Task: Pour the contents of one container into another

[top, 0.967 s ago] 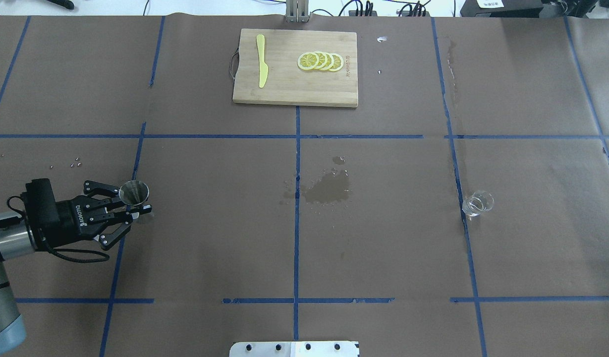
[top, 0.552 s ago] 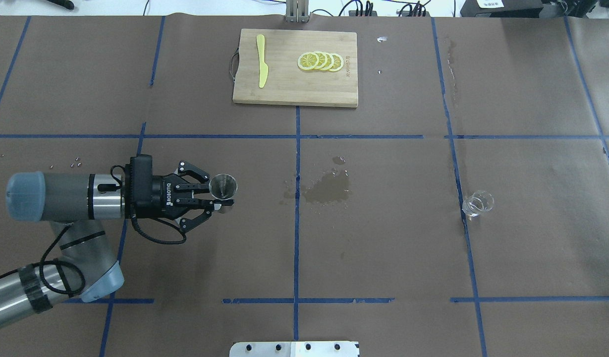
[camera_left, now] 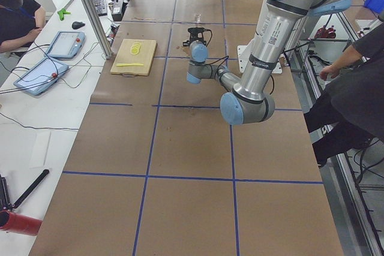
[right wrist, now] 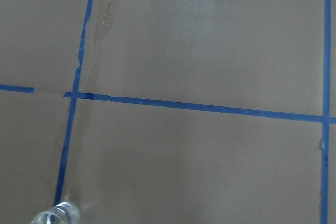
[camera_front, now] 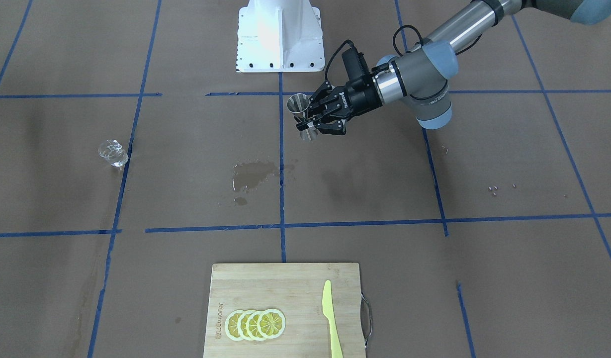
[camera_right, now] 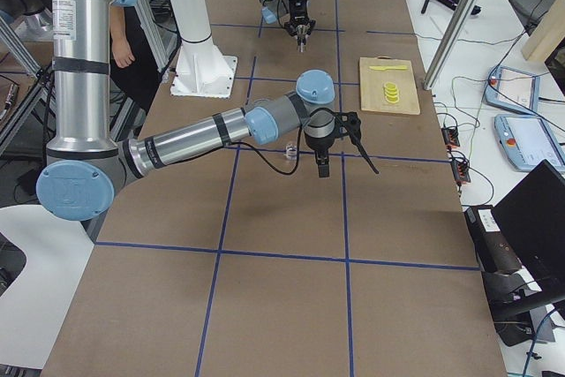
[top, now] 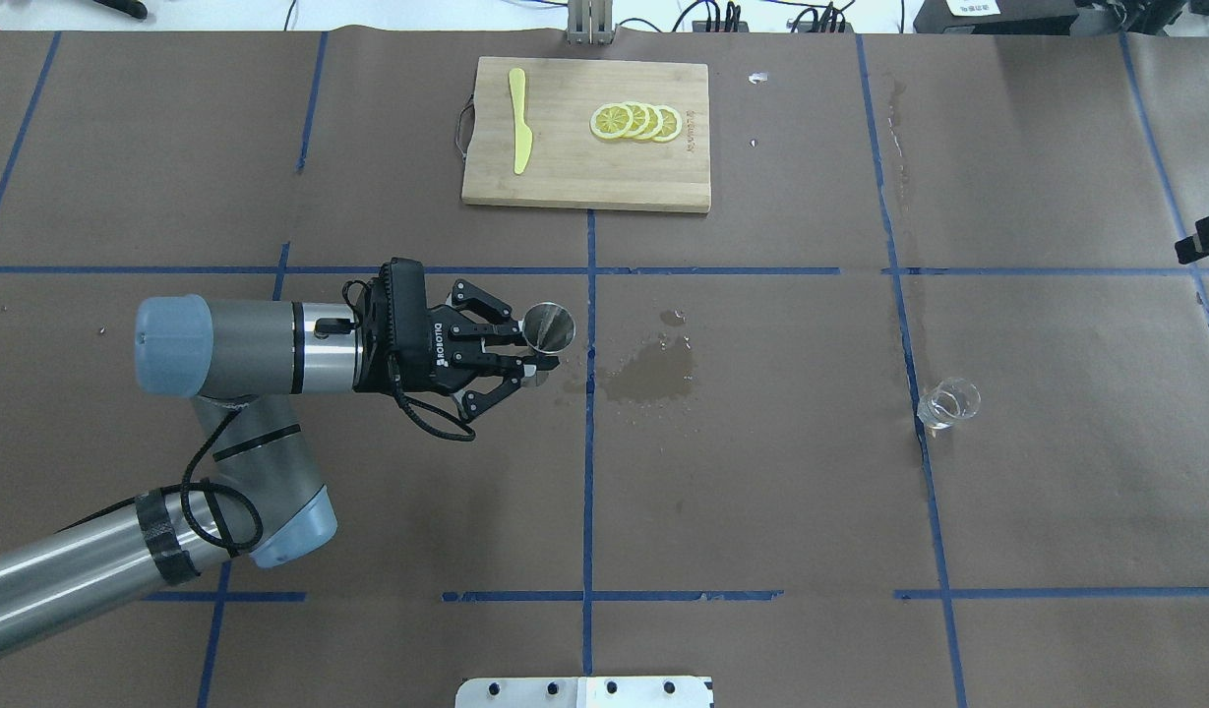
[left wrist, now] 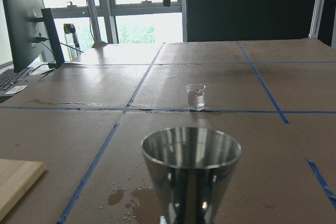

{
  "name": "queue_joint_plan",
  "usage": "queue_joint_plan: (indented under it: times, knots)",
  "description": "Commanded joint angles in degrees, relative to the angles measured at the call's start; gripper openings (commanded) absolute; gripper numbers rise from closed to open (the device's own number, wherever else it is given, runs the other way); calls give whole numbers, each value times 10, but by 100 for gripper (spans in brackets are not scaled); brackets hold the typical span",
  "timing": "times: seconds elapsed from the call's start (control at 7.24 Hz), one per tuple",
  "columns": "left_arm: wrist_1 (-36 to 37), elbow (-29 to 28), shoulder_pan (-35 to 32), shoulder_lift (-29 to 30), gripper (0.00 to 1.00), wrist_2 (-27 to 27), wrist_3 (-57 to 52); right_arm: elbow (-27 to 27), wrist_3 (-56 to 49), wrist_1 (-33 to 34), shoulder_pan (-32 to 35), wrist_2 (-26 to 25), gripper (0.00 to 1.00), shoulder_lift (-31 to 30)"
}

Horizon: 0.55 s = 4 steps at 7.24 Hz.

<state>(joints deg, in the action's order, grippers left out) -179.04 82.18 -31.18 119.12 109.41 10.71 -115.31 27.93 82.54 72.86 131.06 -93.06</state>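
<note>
1. The step in hand is judged to be the carry: the steel jigger [top: 548,329] is held upright above the surface [top: 761,511], and no pouring has begun
2. The left gripper [top: 537,362] is clamped on the jigger at its narrow waist, with the open upper cone facing up
3. The jigger is placed near the central blue tape line [top: 589,472], just on the robot's left of a wet patch [top: 651,377]
4. The clear cup [top: 948,405] stands upright on the surface, well apart from the jigger on the robot's right, touching or just beside another tape line
5. In the left wrist view the cup is seen straight ahead beyond the jigger's rim, so the approach is judged to be lined up
6. Whether the jigger holds any liquid cannot be told from its shiny interior
7. The next move calls for level travel across the wet patch, then the jigger's lip is to be brought over the cup's small mouth before the wrist is rolled
8. The right gripper [camera_right: 346,165] is held near the cup, and whether it is apart or together cannot be told
9. "ROBOTIQ" is read in white on the left gripper's body
10. Faint markings on the cup and a stamp on the wooden cutting board [top: 565,177] are too small to be read
11. On that board a yellow knife [top: 518,120] and lemon slices [top: 635,122] are laid well apart
</note>
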Motion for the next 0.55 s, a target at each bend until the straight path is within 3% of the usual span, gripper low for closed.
queue_joint_plan:
  times: [0.0,0.28,0.41]
  knots:
    - [11,-1,0,7,0,-2,2,-66,134,-38,-66,-32,100,-18]
    - [11,0,-1,6,0,-3,3,-69,282,-237,-188,-165,100,-90]
    - [11,0,-1,5,0,-3,3,-69,315,-257,-247,-237,99,-92]
